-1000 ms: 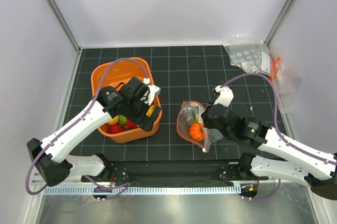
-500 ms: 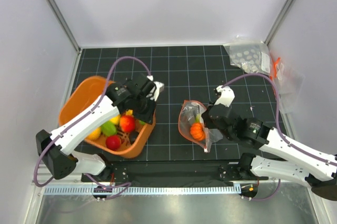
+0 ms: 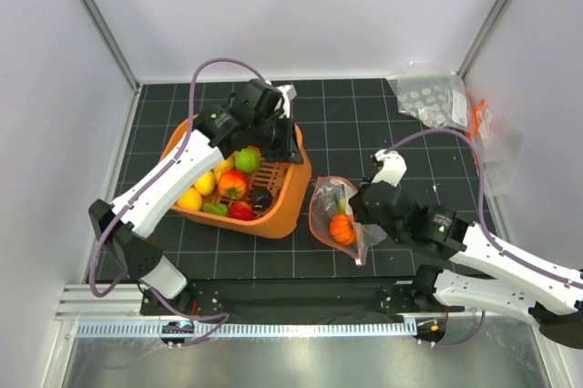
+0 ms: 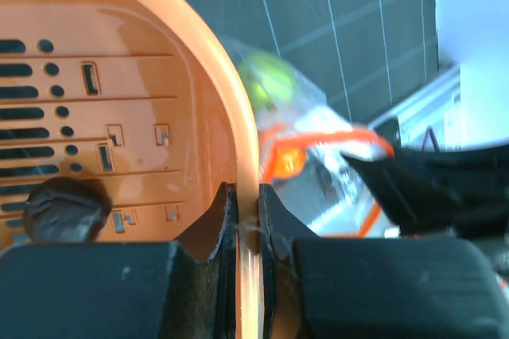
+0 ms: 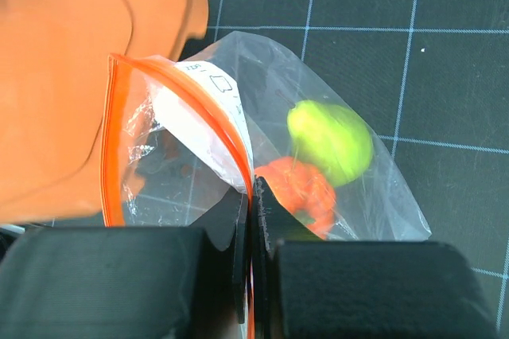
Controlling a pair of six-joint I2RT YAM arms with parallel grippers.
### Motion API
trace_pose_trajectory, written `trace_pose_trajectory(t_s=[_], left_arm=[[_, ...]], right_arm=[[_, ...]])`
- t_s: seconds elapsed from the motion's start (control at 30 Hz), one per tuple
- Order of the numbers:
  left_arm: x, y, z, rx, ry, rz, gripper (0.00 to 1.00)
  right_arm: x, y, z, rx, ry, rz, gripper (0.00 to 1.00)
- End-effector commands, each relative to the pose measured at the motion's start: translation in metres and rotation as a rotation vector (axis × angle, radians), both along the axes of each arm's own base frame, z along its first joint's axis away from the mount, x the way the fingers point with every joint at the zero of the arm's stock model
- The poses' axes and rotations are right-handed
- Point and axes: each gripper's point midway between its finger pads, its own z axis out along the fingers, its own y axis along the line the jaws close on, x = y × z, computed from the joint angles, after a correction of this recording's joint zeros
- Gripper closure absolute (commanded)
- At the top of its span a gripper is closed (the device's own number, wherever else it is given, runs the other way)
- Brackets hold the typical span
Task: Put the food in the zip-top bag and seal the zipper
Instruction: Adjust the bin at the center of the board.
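Probably limp, the clear crinkly zip-top bag (image 5: 318,100): right fingers (image 5: 334,291) pinch its stiffer orange-red zipper strip (image 5: 115,140); left fingers (image 4: 358,291) clamp the orange plastic basket (image 4: 231,108)

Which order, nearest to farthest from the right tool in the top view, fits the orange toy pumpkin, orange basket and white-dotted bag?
1. The orange toy pumpkin, inside the zip-top bag at the right tool.
2. The orange basket, to its left.
3. The white-dotted bag, far right corner.

1 basket (image 3: 290,199), 1 zip-top bag (image 3: 321,213), 2 other bags (image 3: 428,97).
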Motion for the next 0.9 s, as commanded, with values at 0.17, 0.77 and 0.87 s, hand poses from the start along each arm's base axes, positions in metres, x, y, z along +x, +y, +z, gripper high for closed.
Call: trace_pose_trajectory(t_s=[0.17,0.77,0.87], left_arm=[[0.067,0.026,-0.036,0.169,-0.13,0.136,1.0],[0.097,0.045,-0.085,0.31,-0.124,0.153,0.96],[0.117,0.052,-0.079,0.357,-0.153,0.172,0.98]], right_arm=[[0.002,-0.001,0.011,0.036,-0.028,-0.014,0.99],[0.003,-0.003,0.011,0.032,-0.031,-0.022,0.99],[0.002,-0.004,0.011,0.029,-0.029,-0.021,0.99]])
